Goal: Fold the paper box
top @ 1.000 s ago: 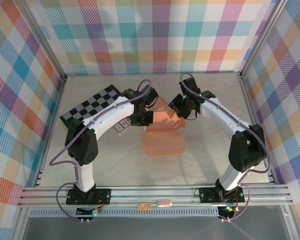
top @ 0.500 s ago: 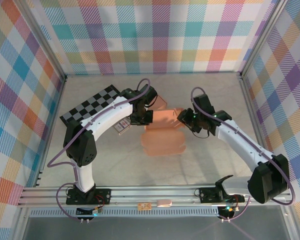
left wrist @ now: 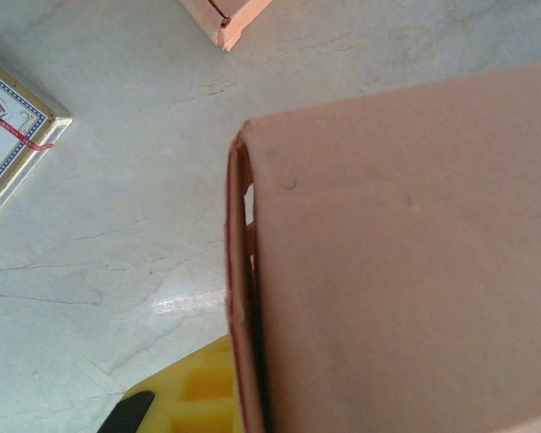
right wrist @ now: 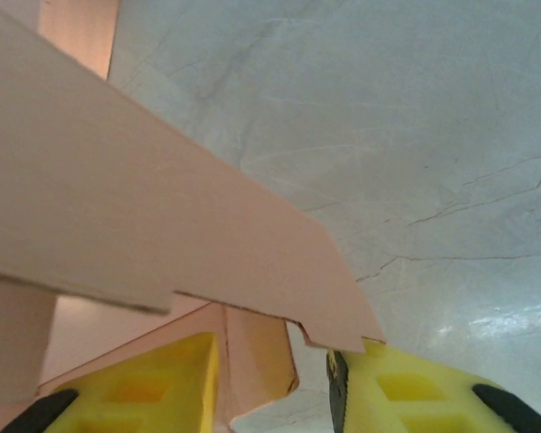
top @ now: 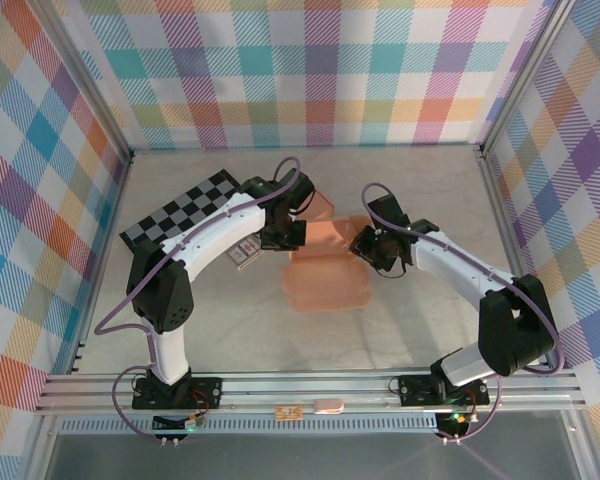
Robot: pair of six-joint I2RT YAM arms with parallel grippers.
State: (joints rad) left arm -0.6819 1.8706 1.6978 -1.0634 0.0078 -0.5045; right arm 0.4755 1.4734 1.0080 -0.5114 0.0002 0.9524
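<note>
Paper box [top: 325, 280] salmon, matte, notched flap; marble-veined table [top: 230, 330] glossy.

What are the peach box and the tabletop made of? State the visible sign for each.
Paper box: thin peach card or paperboard, matte; its cut edge and doubled fold show.
Table: pale, veined like marble, slight sheen; stone or printed laminate, cannot tell.
</note>
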